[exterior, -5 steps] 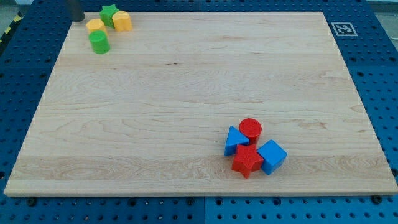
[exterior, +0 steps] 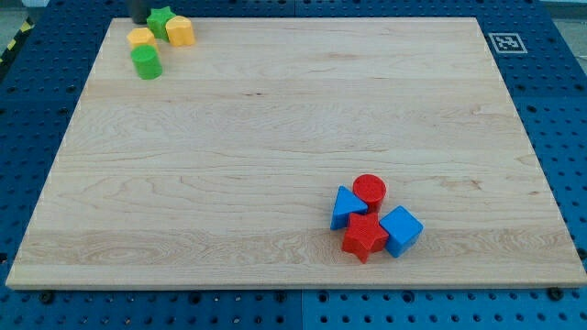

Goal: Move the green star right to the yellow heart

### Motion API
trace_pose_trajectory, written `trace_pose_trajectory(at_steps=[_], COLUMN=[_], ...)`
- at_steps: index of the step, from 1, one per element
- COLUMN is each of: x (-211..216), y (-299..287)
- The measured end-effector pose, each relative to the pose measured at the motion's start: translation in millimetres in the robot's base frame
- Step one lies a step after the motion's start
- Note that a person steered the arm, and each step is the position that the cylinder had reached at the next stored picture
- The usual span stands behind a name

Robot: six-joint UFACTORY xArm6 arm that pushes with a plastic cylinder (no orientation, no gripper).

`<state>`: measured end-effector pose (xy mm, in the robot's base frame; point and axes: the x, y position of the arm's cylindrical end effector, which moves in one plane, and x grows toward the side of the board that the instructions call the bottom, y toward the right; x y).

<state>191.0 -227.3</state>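
Note:
The green star (exterior: 161, 19) sits at the board's top left corner. A yellow block (exterior: 180, 31) touches its right side, and a second yellow block (exterior: 140, 38) lies just below and left of it. The right one of the two is the heart. My tip (exterior: 138, 21) is at the view's top edge, just left of the green star and right above the left yellow block. Only the rod's lowest part shows.
A green cylinder (exterior: 146, 61) stands just below the left yellow block. At the lower right lies a cluster: a red cylinder (exterior: 370, 190), a blue triangle (exterior: 346, 207), a red star (exterior: 364, 236) and a blue cube (exterior: 401, 230). A marker tag (exterior: 503, 41) is at the board's top right corner.
My tip has moved to the right along the board's top edge, closing in on the green star's left side. The blocks have not visibly moved.

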Motion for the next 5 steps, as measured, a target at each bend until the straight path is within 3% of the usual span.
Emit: trace_pose_trajectory(at_steps=[5], x=[1], y=[83])
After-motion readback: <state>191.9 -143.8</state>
